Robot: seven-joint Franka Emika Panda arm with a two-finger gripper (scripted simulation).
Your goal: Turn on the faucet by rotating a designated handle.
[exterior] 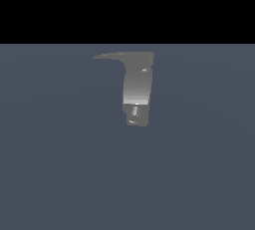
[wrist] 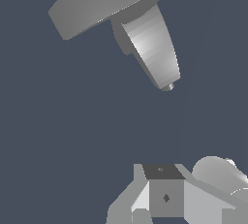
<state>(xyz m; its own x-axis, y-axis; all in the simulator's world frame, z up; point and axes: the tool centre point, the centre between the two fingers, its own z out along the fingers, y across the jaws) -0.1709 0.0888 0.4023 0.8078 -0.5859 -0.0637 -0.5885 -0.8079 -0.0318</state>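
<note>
The faucet [exterior: 137, 92] is a small grey fixture whose curved body shades from light to dark, with a small nozzle [exterior: 134, 112] low on it. The handle [exterior: 112, 56] is a thin flat blade that tapers to a point toward the exterior view's left. The wrist view looks down on the broad flat handle [wrist: 104, 2], the tapering faucet body [wrist: 152, 48] and its nozzle tip [wrist: 167, 87]. My gripper [wrist: 164, 189] sits well apart from the faucet. Its fingertips read as one block with no gap, holding nothing. The arm is out of the exterior view.
The faucet stands alone on a flat blue-grey surface [exterior: 60, 164]. A black band fills the top of the exterior view. A pale rounded part of my wrist [wrist: 220, 174] shows beside the gripper.
</note>
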